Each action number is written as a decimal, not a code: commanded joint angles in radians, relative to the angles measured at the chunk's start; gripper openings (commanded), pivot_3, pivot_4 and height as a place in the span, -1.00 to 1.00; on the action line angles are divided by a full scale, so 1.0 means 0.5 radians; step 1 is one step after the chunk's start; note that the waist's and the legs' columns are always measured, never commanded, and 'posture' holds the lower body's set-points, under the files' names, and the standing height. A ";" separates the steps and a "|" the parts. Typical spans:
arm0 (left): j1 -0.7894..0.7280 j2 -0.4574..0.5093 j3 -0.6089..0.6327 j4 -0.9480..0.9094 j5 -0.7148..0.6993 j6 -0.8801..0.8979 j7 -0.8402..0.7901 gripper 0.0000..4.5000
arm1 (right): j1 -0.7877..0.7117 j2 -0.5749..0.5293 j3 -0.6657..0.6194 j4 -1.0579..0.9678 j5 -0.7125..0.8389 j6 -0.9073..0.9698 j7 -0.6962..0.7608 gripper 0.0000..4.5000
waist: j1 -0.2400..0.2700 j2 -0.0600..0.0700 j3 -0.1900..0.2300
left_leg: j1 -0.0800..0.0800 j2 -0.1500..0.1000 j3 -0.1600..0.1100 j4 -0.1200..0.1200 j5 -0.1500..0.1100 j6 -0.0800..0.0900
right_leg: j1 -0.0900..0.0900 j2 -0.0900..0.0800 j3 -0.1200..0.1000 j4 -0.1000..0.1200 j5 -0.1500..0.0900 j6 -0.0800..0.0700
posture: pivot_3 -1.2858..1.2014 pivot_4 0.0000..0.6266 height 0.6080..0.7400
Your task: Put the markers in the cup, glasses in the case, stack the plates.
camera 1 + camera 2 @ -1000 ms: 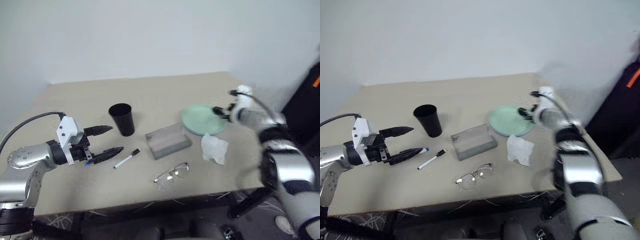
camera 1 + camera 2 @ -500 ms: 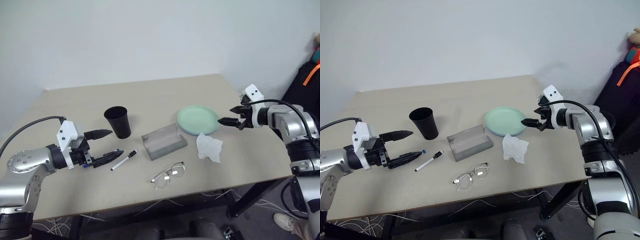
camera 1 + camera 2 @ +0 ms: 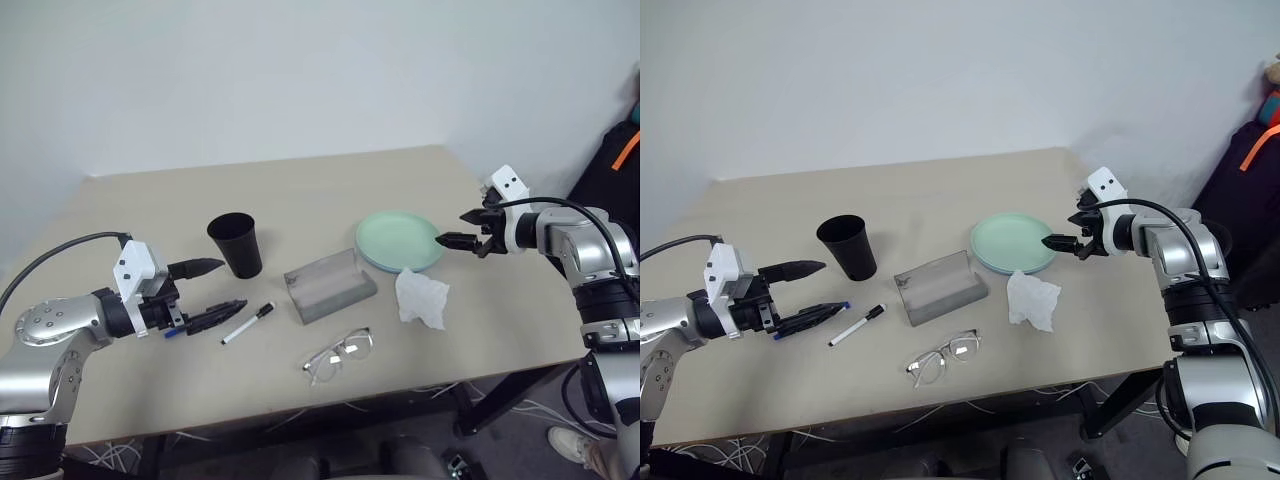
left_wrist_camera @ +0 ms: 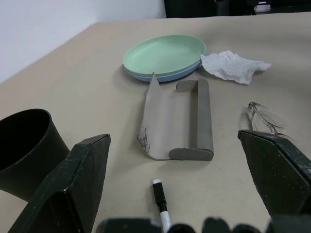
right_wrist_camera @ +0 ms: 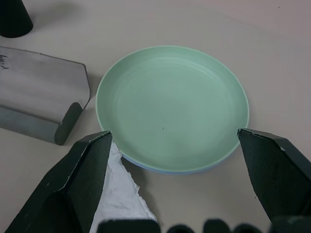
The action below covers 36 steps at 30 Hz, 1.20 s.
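Plates: pale green plate (image 5: 172, 107) sits on the blue plate (image 4: 163, 77), already stacked, at table's (image 3: 330, 185) right-centre. Blue rim peeks out under the green in both wrist views; head views barely show it.
Case: grey case (image 3: 330, 284) lies open mid-table, betw. cup and plates. L wrist view shows its hollow inside.
Cup: black cup (image 3: 235, 244) upright, left of case.
Glasses: glasses (image 3: 340, 352) near front edge, in front of case, not in it.
Markers: black-cap marker (image 3: 247, 322) flat on table beside L gripper; blue marker (image 3: 810, 319) lies under the lower L finger, only blue tip seen. Neither in cup.
Tissue: tissue (image 3: 421, 297) touching plates' near edge.
L gripper: left gripper (image 3: 212, 290) jaws wide apart, empty, low over blue marker.
R gripper: right gripper (image 3: 458, 229) jaws spread, empty, just right of plates.
Vs 1 s ago: R gripper was over the plates' right edge; now drawn back off to the right. L gripper unchanged. Objects same spots.
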 commanded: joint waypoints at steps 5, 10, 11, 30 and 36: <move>-0.056 0.011 0.050 -0.008 -0.025 -0.007 0.014 1.00 | 0.004 -0.039 -0.083 -0.096 0.044 -0.013 0.006 0.99 | 0.000 0.000 0.000 | 0.000 0.000 0.000 0.002 0.000 0.000 | 0.001 0.000 0.000 0.000 0.000 0.000 | 0.03 -1.00 0.88; -0.069 0.013 0.043 0.002 -0.021 -0.007 0.008 1.00 | 0.040 -0.049 -0.093 -0.144 0.058 -0.003 0.010 0.99 | -0.001 0.000 0.000 | 0.001 0.001 0.001 0.002 0.000 0.000 | 0.001 0.000 0.000 0.000 0.000 0.000 | 0.03 -1.00 0.88; -0.072 0.014 0.042 0.005 -0.020 -0.007 0.007 1.00 | 0.046 -0.051 -0.095 -0.153 0.061 0.000 0.012 0.99 | -0.001 0.000 0.000 | 0.001 0.001 0.001 0.002 0.000 0.000 | 0.001 0.000 0.000 0.000 0.000 0.000 | 0.03 -1.00 0.88; -0.126 0.010 0.017 0.036 0.004 -0.009 0.017 1.00 | 0.058 -0.066 -0.110 -0.176 0.086 0.004 0.017 0.99 | 0.000 0.000 0.000 | 0.001 0.001 0.001 0.002 0.000 0.000 | 0.001 0.000 0.000 0.000 0.000 0.000 | 0.03 -1.00 0.88; -0.113 0.000 0.015 0.041 0.018 -0.020 0.026 1.00 | 0.211 -0.083 -0.053 -0.334 0.105 0.019 0.099 0.99 | 0.003 -0.002 -0.001 | 0.000 0.001 0.000 0.002 0.000 0.000 | 0.001 0.000 0.000 -0.001 0.000 0.000 | 0.03 -1.00 0.88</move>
